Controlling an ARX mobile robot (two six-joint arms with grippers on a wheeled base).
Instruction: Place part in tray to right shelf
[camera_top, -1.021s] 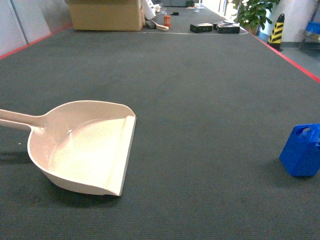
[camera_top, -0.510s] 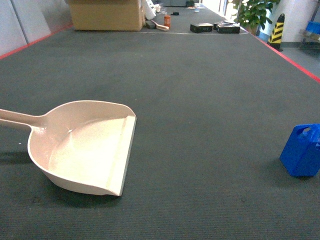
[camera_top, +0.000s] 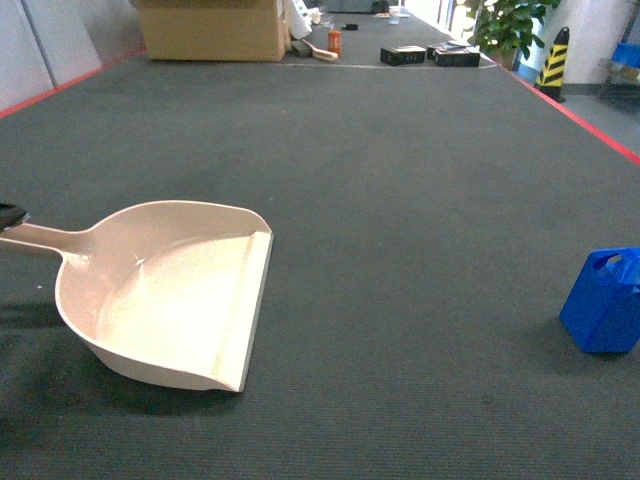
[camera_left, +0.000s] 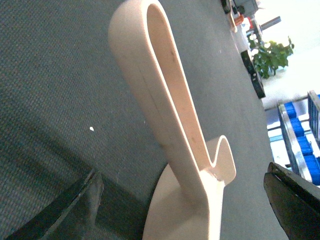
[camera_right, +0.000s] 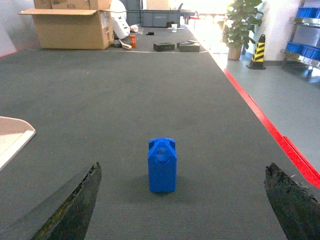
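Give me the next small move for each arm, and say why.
Probably advance the right gripper straight toward the part: its jaws are open, the block stands upright and centred ahead, untouched. The left gripper, open astride the tray handle, could then close.

Cardboard box (camera_top: 212, 28), potted plant (camera_top: 510, 28), striped bollard (camera_top: 553, 60) beyond.
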